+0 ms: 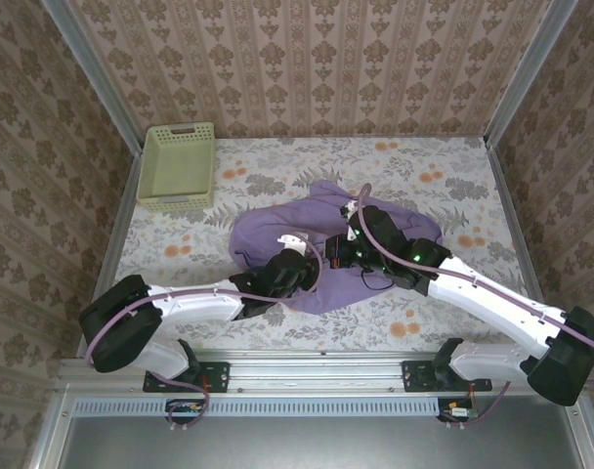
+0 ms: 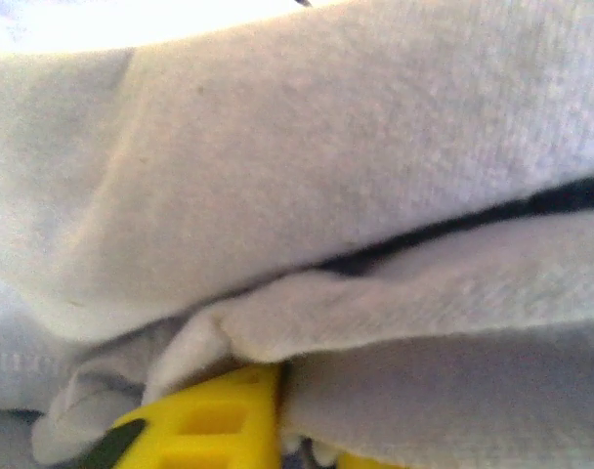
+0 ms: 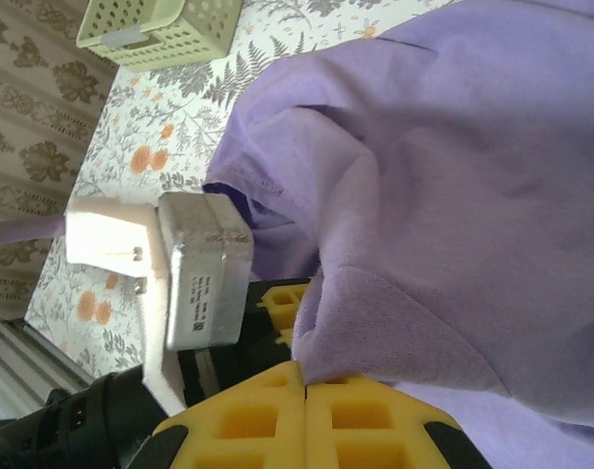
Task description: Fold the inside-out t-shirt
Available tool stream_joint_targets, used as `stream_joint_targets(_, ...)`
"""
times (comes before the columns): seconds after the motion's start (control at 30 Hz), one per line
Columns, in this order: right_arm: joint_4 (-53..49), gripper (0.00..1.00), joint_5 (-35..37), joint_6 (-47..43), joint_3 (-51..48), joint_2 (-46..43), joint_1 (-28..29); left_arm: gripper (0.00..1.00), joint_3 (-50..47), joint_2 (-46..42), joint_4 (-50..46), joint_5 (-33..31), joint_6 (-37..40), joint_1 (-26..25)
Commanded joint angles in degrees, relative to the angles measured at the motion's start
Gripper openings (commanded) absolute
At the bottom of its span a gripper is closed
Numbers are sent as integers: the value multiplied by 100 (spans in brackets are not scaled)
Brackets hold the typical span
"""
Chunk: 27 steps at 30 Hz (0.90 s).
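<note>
Pinching the t-shirt (image 3: 453,176), right gripper (image 3: 305,381) pressed together — left gripper (image 2: 277,435) amid cloth, state unclear

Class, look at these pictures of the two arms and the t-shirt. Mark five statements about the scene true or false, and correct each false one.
1. The t-shirt lies flat and neatly folded. False: it is bunched in a crumpled heap on the table.
2. The pale green basket stands at the table's far left corner, apart from the t-shirt. True.
3. The right gripper has its yellow fingers closed on a fold of the t-shirt. True.
4. The t-shirt sits inside the basket. False: it lies on the table in front of the arms.
5. The left gripper is over by the basket. False: it is at the t-shirt, close beside the right gripper.
</note>
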Motion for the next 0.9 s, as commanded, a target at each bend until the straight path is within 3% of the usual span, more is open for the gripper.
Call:
stream_joint_targets(0.0,-269,0,265,173,-95,-46,-381,10,-156,-178,166,26,77,8)
stream_joint_targets(0.17,-229,0,188,-119,98,386,-784,0,-376,-387,257,266,309,-58)
stream_joint_targets(0.37,-115,0,193,-479,433,1073,-1018,0,-636,-415,882,880,409,-46)
stream_joint_targets(0.43,-106,7,174,-703,481,1113,-1013,0,-689,-398,1076,1065,370,21)
stream_joint_targets(0.63,359,46,58,-1378,-387,294,-714,0,-744,-304,1417,1463,175,348)
stream_joint_targets(0.87,2092,50,-720,-1706,-2132,-345,-602,0,-735,-139,1671,1819,77,594)
